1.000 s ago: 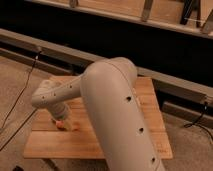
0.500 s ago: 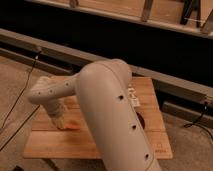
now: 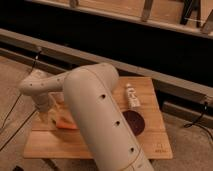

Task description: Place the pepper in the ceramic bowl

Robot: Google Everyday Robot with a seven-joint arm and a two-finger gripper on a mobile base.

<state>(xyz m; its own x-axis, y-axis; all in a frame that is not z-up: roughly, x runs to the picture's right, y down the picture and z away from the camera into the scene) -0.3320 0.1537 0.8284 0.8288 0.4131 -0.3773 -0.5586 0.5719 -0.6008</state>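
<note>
As the arm has swung aside, uncovering the ceramic bowl, the gripper hangs unclenched beside the pepper.

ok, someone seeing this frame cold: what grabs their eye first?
The big beige arm dominates, cutting across the middle of the wooden table and bending over to the left. There the gripper hangs low over the table's left side, right beside the orange pepper. The dark ceramic bowl sits on the other side of the arm, with a small white item just behind it.
</note>
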